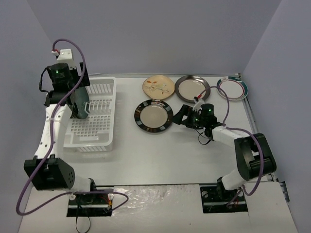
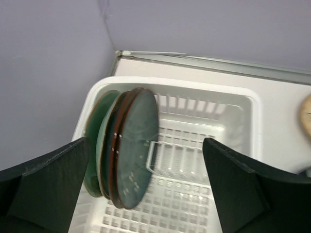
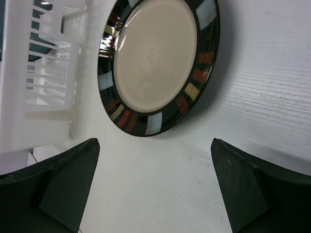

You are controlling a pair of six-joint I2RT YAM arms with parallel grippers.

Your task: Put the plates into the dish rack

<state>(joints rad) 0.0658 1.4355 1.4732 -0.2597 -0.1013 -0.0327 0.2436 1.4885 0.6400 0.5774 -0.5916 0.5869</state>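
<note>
The white dish rack (image 1: 97,127) stands at the left. Several plates (image 1: 80,103), teal and dark blue, stand on edge at its left end; the left wrist view shows them (image 2: 127,148) leaning together. My left gripper (image 1: 62,91) hangs above them, open and empty (image 2: 146,194). Flat on the table lie a dark-rimmed beige plate (image 1: 153,116), a tan floral plate (image 1: 158,86), a second dark-rimmed beige plate (image 1: 193,87) and a white plate with a teal-red rim (image 1: 233,88). My right gripper (image 1: 179,116) is open and empty (image 3: 155,184), low, just right of the near dark-rimmed plate (image 3: 158,63).
Grey walls close in the table on the left, back and right. The rack's right wall (image 3: 43,73) stands a short way left of the near plate. Purple cables trail from both arms. The arm bases sit at the table's near edge.
</note>
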